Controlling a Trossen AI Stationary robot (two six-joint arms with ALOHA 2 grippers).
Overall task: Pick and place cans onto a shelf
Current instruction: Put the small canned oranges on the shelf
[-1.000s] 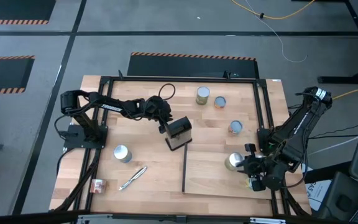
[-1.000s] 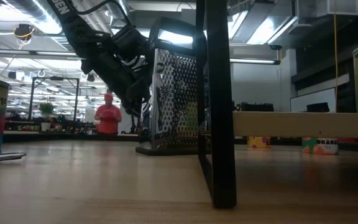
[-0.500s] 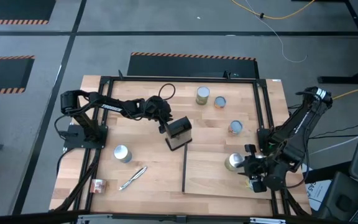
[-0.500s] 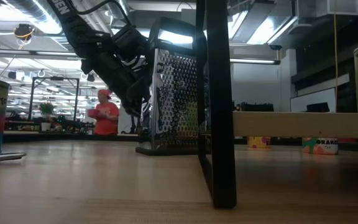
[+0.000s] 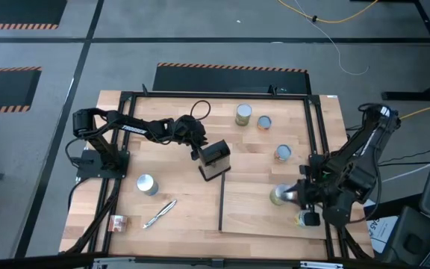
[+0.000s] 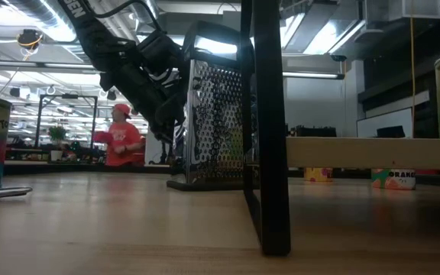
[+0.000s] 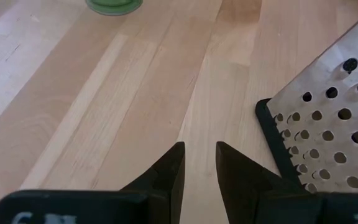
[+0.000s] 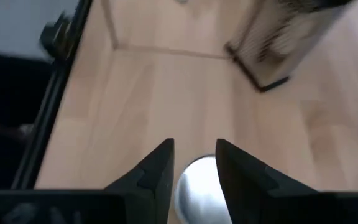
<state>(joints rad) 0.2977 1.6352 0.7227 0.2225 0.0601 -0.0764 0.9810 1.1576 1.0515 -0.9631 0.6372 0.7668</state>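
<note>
A silver-topped can (image 5: 278, 196) stands on the pale shelf panel (image 5: 256, 217), which has a black bar (image 5: 222, 202) along its left side. My right gripper (image 5: 295, 196) is just to the can's right, its fingers close together, and its wrist view shows the can top (image 8: 197, 186) beyond the narrow gap. A yellowish can (image 5: 308, 218) lies by the shelf's right edge. Three cans (image 5: 243, 113) (image 5: 264, 122) (image 5: 282, 152) stand farther back, and one (image 5: 147, 184) stands on the left. My left gripper (image 5: 198, 152) is slightly open and empty beside a metal grater (image 5: 215, 161). My right gripper is next to the silver-topped can's right side (image 5: 285, 196). It does not touch the can. The can stands upright on the shelf.
A thin silver pen-like tool (image 5: 159, 213) and a small red-labelled can (image 5: 116, 222) lie at the near left. A black frame (image 5: 125, 149) runs round the table. In the low view the shelf board (image 6: 373, 153) sits on a black post (image 6: 270, 122). A person in red (image 6: 121, 141) is in the room behind.
My right arm has risen and swung a little toward the table's far edge, so the yellowish can by the shelf's right edge shows more. The silver-topped can has stayed in place. The person in red has moved about in the room.
</note>
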